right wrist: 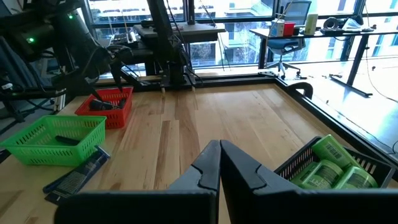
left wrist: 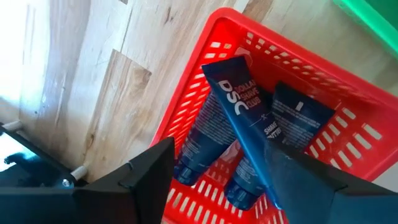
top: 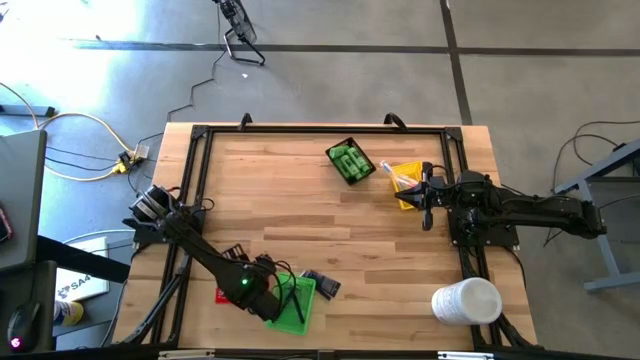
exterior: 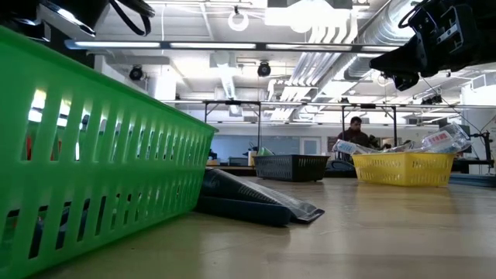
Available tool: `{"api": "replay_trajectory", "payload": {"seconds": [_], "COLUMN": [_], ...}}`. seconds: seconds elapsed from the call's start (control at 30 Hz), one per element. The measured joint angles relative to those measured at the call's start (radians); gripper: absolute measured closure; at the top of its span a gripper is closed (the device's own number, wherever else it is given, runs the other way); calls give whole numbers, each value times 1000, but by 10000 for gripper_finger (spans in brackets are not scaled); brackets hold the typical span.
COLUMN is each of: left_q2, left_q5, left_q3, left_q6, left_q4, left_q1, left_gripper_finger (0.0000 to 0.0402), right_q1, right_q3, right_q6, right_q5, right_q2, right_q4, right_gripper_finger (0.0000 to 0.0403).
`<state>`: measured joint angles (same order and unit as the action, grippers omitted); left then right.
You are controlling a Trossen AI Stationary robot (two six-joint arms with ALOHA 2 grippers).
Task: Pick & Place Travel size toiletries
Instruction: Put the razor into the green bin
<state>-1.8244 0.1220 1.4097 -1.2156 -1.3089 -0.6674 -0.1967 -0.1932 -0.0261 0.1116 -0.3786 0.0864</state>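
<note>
Butcher-block tabletop: your left gripper point(left wrist: 217, 180) hangs spread over the red tray point(left wrist: 205, 37), one dark blue tube point(left wrist: 245, 134) lying between its fingers, long axis running away from the wrist. Right gripper point(right wrist: 219, 163), pressed together, waits well apart.

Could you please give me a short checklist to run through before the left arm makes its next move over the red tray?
1. Left tool over the red plastic slatted tray: ok.
2. Left tool's fingers spread apart: ok.
3. Dark blue flat tube free of the left tool: cannot tell; its lower end runs behind one finger.
4. Other dark blue tubes lying inside the tray: ok.
5. Right tool shut, empty, waiting by the black tray of green bottles: ok.
6. Dark flat packets outside the green tray, on the table: ok.
</note>
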Motion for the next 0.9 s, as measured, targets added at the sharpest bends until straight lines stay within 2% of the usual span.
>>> {"api": "replay_trajectory", "payload": {"seconds": [0.37,0.57,0.9], "left_q2": [15,15,16], "left_q5": [-88,-109,-133], "left_q3": [1,1,1], "left_q6": [225,391,677], "left_q4": [6,29,214], "left_q1": [124,216,393], "left_gripper_finger": [265,307,363], "right_q1": [0,0,0], "right_q3": [0,0,0], "right_q6": [0,0,0], "right_q5": [0,0,0], "right_q2": [0,0,0], "right_q4": [0,0,0], "right_gripper_finger": [401,401,401]}}
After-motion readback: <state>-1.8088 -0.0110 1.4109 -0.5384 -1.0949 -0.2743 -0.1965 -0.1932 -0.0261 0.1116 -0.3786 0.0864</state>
